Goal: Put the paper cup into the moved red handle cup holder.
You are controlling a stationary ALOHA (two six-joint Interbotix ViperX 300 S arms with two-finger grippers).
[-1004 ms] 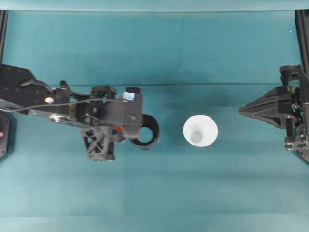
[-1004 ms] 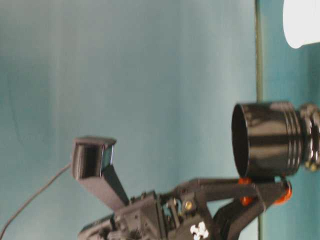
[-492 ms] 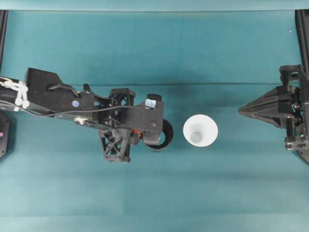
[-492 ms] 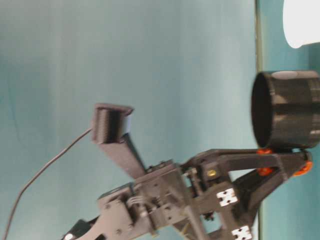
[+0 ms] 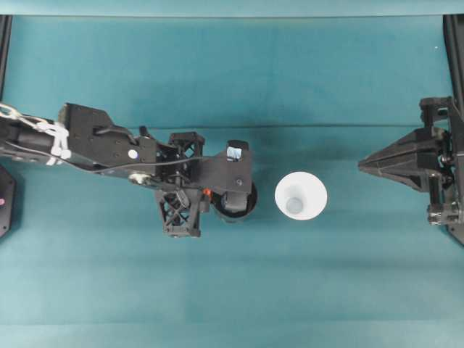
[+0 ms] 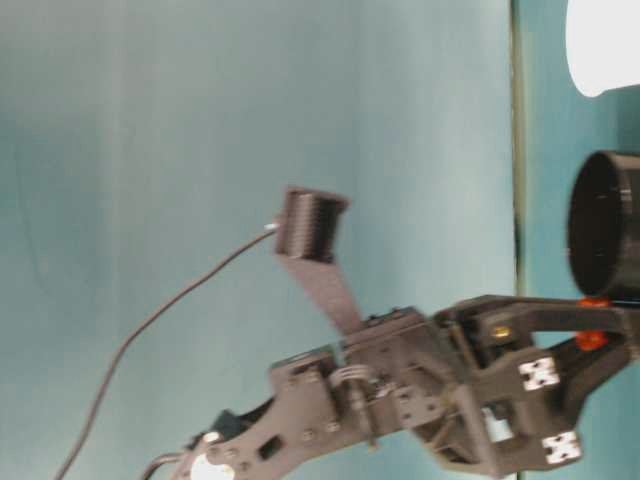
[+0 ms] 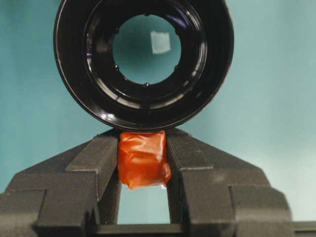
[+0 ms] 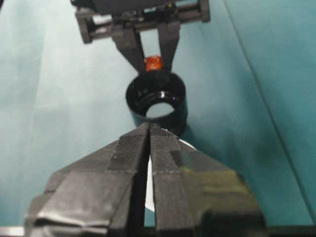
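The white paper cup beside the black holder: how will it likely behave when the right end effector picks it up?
The white paper cup looks thin-walled, so it probably dents under a hard squeeze. It stands open side up and appears empty, so it is likely very light. It widens upward, so a sideways push could tip it.

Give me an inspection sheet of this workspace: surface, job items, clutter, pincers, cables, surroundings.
Surface: teal cloth-covered table, flat, with a faint seam across it.
Job items: plain white paper cup upright, standing free; glossy black round cup holder left of it in the overhead view, apart from it, held by its orange-red handle tab.
Clutter: nothing seen.
Pincers: left pincer shut on the handle tab; right pincer shut, holding nothing, parked at the right edge in the overhead view.
Cables: thin cable running along the left arm to its wrist camera.
Surroundings: teal backdrop; dark frame rails at the sides.
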